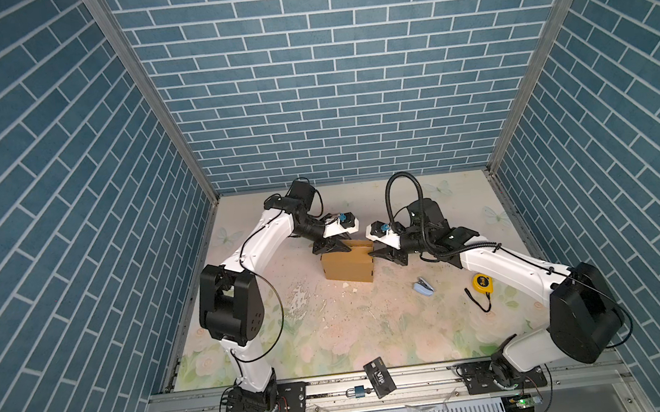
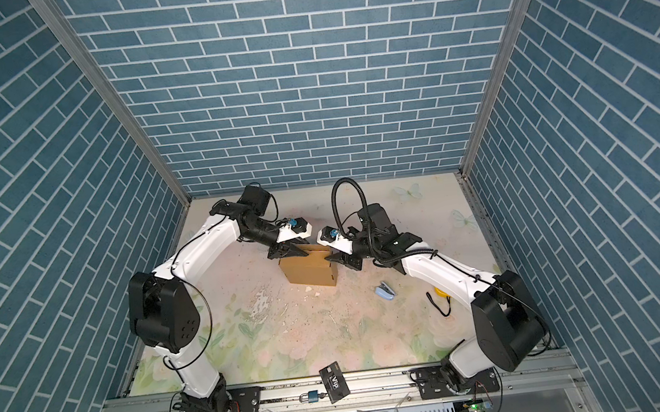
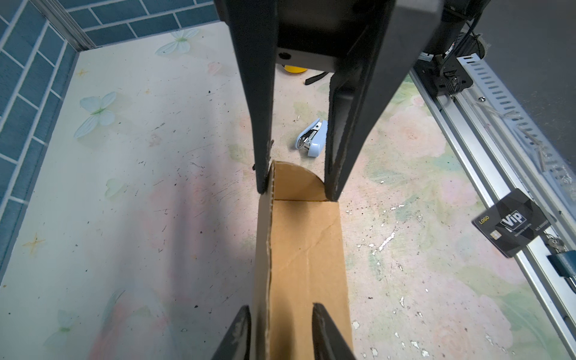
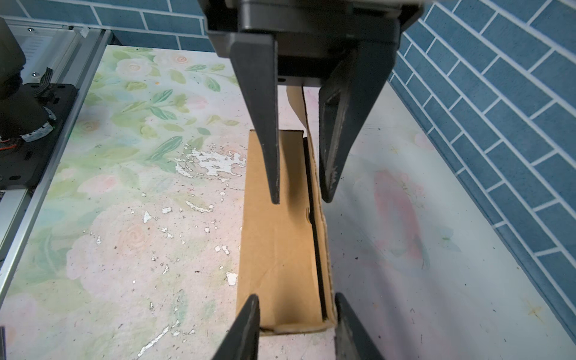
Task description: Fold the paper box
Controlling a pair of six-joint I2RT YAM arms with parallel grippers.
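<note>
The tan paper box (image 1: 347, 270) (image 2: 310, 274) stands on edge at the back middle of the floral table. Its narrow top face (image 3: 305, 255) (image 4: 277, 249) runs between the two grippers. My left gripper (image 1: 347, 250) (image 2: 302, 254) (image 3: 280, 310) is open at the box's left top end. It straddles a thin upright cardboard wall, with one finger beside that wall and the other apart over the top face. At the right top end, my right gripper (image 1: 371, 255) (image 2: 327, 259) (image 4: 296, 296) has a finger against each side of the box. A rounded flap shows at that end.
A light-blue stapler (image 1: 423, 287) (image 3: 311, 138) and a yellow tape measure (image 1: 482, 283) lie right of the box. A black VIP card (image 1: 379, 378) (image 3: 511, 223) and a padlock (image 1: 358, 391) rest on the front rail. Blue brick walls enclose three sides.
</note>
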